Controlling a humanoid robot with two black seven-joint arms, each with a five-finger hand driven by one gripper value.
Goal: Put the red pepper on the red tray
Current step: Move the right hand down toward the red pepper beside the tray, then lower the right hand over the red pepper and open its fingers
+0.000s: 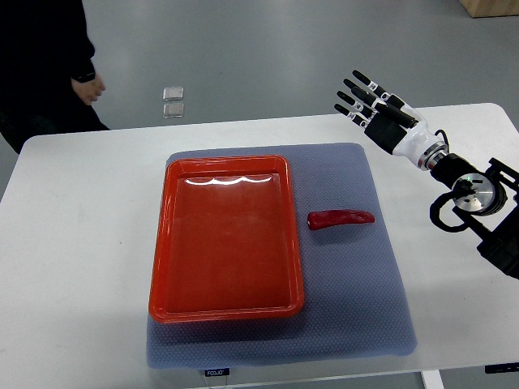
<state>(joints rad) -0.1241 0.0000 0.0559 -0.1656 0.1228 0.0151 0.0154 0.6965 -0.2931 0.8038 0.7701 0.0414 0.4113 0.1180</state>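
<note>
Right, from my seat I see the right hand [375, 105] raised over the far right part of the white table [73, 243], its arm coming in from the picture's right edge. The dark fingers [357, 83] are stretched out straight and spread, pointing toward the far left — it has hold of nothing. The red pepper [340, 219] lies flat on the blue-grey mat [365, 284], just beside the right rim of the red tray [227, 235] with a narrow strip of mat showing between them, so it is not touching the tray. Its thicker end points at the tray and its thinner end points right. The hand is well apart from the pepper, farther from me and to the right of it. The tray sits on the left half of the mat, its long side running away from me, and I can make out only glare along its far inner edge — nothing lies in it. At the top left a person in dark clothing [40, 57] stands beyond the table, one hand [91, 87] hanging near the table's far corner. Two small clear square things [173, 101] lie on the grey floor beyond the far edge.
</note>
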